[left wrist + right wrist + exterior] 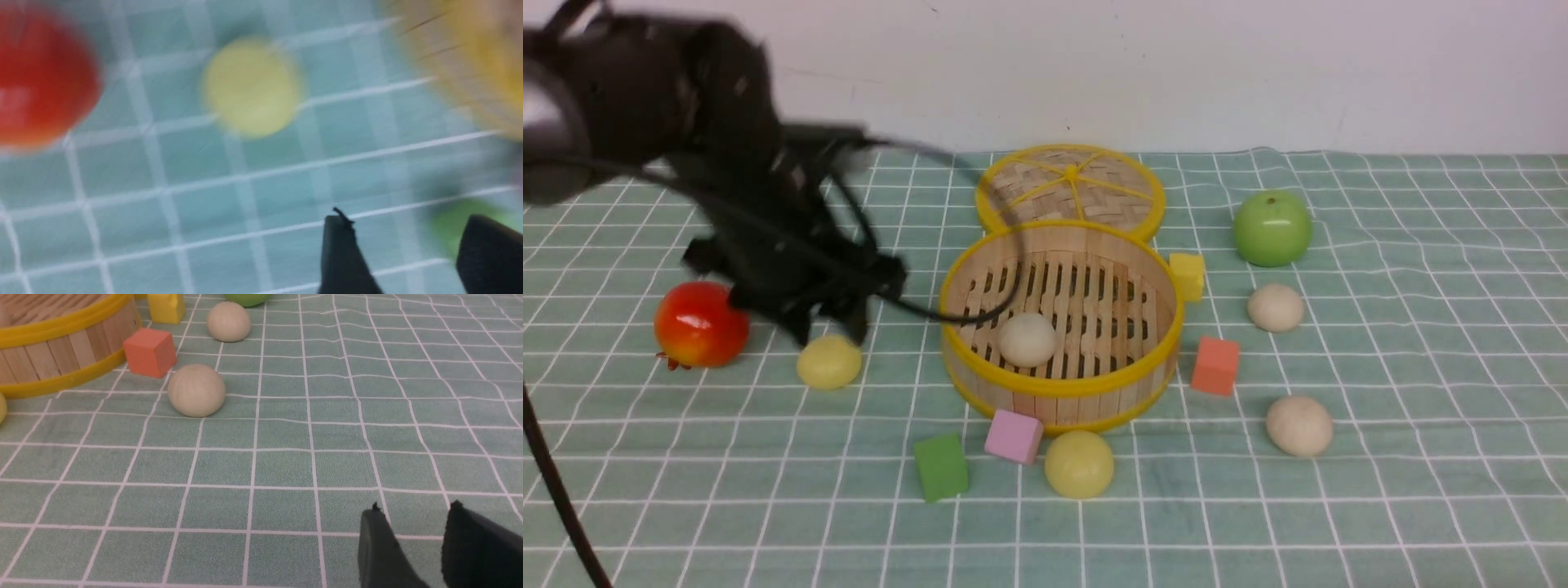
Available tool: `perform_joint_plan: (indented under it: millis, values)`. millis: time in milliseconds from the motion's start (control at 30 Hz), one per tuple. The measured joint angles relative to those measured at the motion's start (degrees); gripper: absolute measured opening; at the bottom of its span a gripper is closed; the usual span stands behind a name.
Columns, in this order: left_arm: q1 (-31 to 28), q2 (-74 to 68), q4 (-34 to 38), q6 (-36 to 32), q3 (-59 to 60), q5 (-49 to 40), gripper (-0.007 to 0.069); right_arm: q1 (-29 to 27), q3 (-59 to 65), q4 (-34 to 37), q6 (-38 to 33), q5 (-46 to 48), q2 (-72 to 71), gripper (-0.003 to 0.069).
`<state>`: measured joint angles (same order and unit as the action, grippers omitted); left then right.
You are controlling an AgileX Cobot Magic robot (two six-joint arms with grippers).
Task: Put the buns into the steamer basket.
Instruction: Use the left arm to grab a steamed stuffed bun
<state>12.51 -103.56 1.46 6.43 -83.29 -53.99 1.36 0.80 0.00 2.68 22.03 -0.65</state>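
- Desk [1421, 367]: covered by a green cloth with a white grid; everything listed lies on it.
- Basket [1062, 388]: centre of the scene, upright and open at the top.
- Lid [1070, 188]: flat on the cloth, just beyond the basket's far rim.
- Bun in basket [1027, 339]: beige, on the slatted floor towards the near wall.
- Left yellow bun [828, 362]: on the cloth left of the basket, just right of the pomegranate [701, 324].
- Near yellow bun [1079, 464]: on the cloth just in front of the basket's near wall, beside the pink cube [1013, 435].
- Far beige bun [1275, 307]: right of the basket, near side of the apple [1272, 228].
- Near beige bun [1298, 425]: right of the basket, nearer than the orange cube [1215, 366].
- Other cubes: the yellow cube [1187, 275] is at the basket's right rim; the green cube [940, 466] is left of the pink one.
- Left pincer [408, 245]: motion-blurred, above the cloth by the left yellow bun. Its jaws are released and spread with nothing between them. The wrist view shows the bun clear of the fingertips.
- Right pincer [416, 539]: low over bare cloth, on the near right, well apart from the near beige bun. Its jaws are parted and grasp nothing.
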Motion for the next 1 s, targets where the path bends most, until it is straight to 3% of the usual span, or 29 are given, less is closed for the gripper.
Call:
perform_joint_plan:
  millis: [233, 1000]
  values:
    - [-3.65, -3.79, 0.21, 0.14, 1.09, 9.36, 0.0247, 0.00, 0.00, 0.00, 0.00, 0.00, 0.00, 0.0240]
    - [-3.65, -11.78, -2.06, -1.36, 0.88, 18.91, 0.0242, 0.00, 0.00, 0.00, 0.00, 0.00, 0.00, 0.0240]
